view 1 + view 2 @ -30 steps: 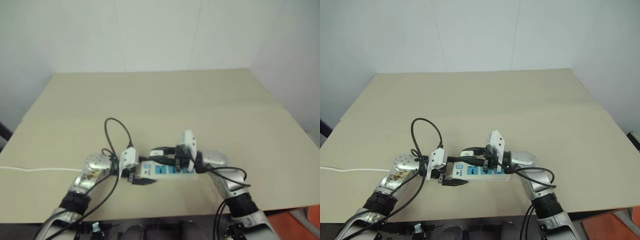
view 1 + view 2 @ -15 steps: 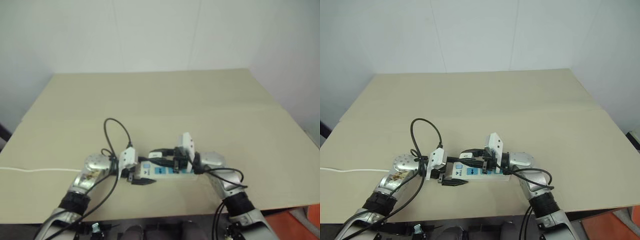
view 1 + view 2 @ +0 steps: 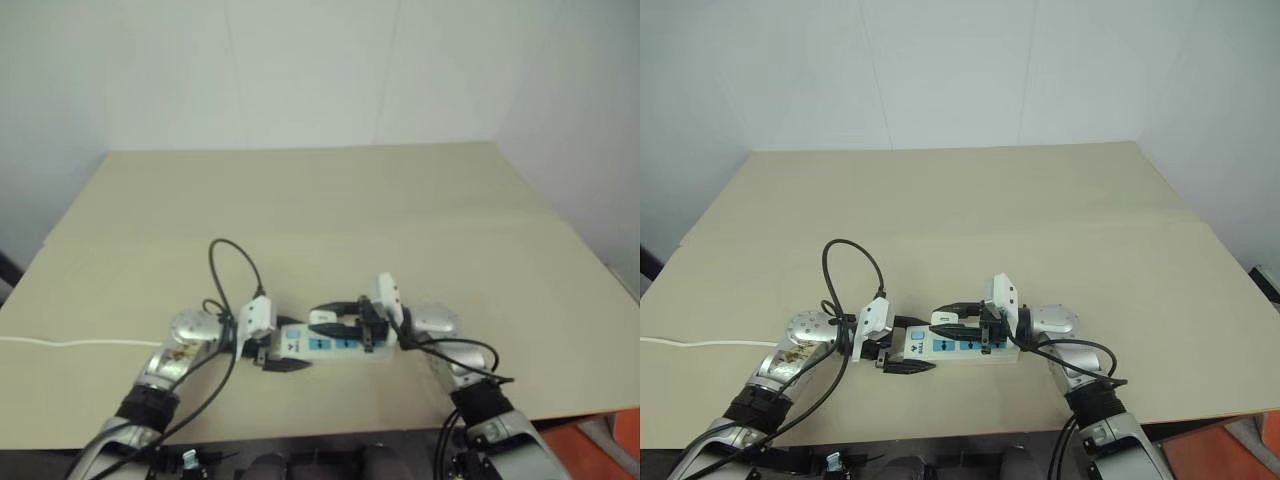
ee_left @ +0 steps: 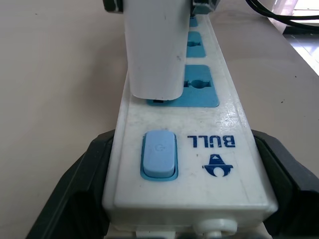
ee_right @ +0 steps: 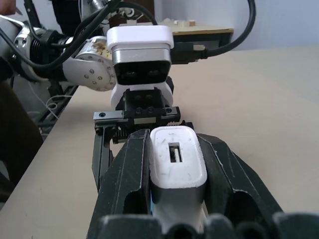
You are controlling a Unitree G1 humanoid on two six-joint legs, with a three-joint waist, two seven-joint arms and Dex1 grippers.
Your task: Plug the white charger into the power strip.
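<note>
The power strip (image 3: 962, 347) lies flat on the tan table (image 3: 970, 210), and both grippers meet over it. The left gripper (image 3: 902, 346) has its two black fingers (image 4: 75, 194) spread wide — one along each long side of the strip's switch end, clamping it between them. In the left wrist view the blue rocker switch (image 4: 159, 155) sits right between those fingers, with the blue socket panels (image 4: 201, 85) running away from the jaws.

The right gripper (image 5: 174, 174) is closed on the white charger (image 5: 175, 162), its fingers pressed against the charger's two sides so that the block fills the gap between them. The charger's end face, with a small rectangular port, faces up, away from the strip. Held so, it stands on the strip over the socket panel nearest the switch, its lower edge at the panel — whether the pins are fully seated I cannot tell.
</note>
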